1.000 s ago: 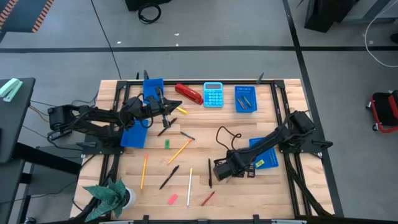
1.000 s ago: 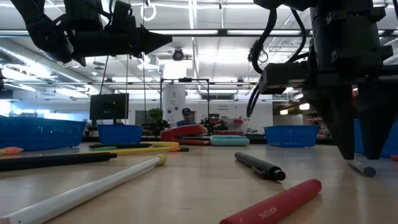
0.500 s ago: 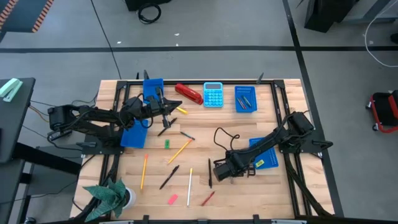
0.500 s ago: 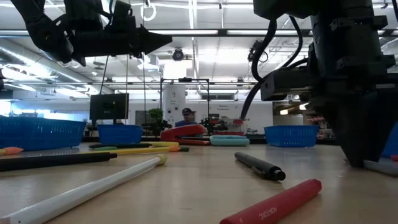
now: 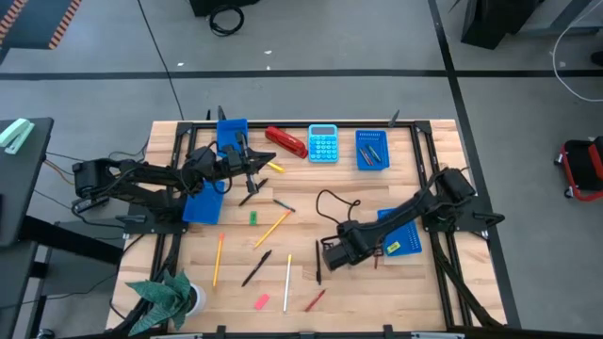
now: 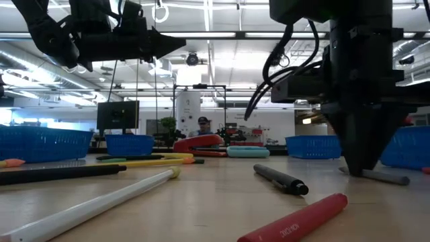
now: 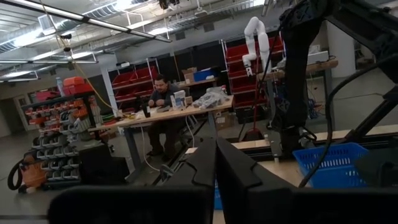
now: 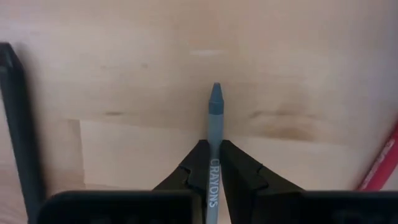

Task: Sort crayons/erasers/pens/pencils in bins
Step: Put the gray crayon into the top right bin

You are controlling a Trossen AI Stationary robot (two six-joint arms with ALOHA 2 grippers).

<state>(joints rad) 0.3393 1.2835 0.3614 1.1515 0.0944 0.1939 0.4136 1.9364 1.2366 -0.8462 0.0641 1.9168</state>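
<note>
We see the left end effector (image 5: 252, 162) clenched on nothing, raised by the blue perforated plastic bins (image 5: 203, 201). The right end effector (image 8: 212, 163) grasps a short grey wax crayon (image 8: 214, 134) lying on the pale wooden counter (image 8: 124, 56), between its fingers (image 8: 239, 174).

From above, the grey crayon (image 8: 214, 134) is hidden under the right gripper (image 5: 332, 256); in the right wrist view its rear end is cut by the picture's bottom edge, and the pen (image 8: 22, 134) and red crayon (image 8: 380, 163) are cut by the picture's edges. In the low view the left bin (image 6: 41, 143) is cut by the edge. What lies in the far bin (image 5: 371, 150) is too small to be identified.
</note>
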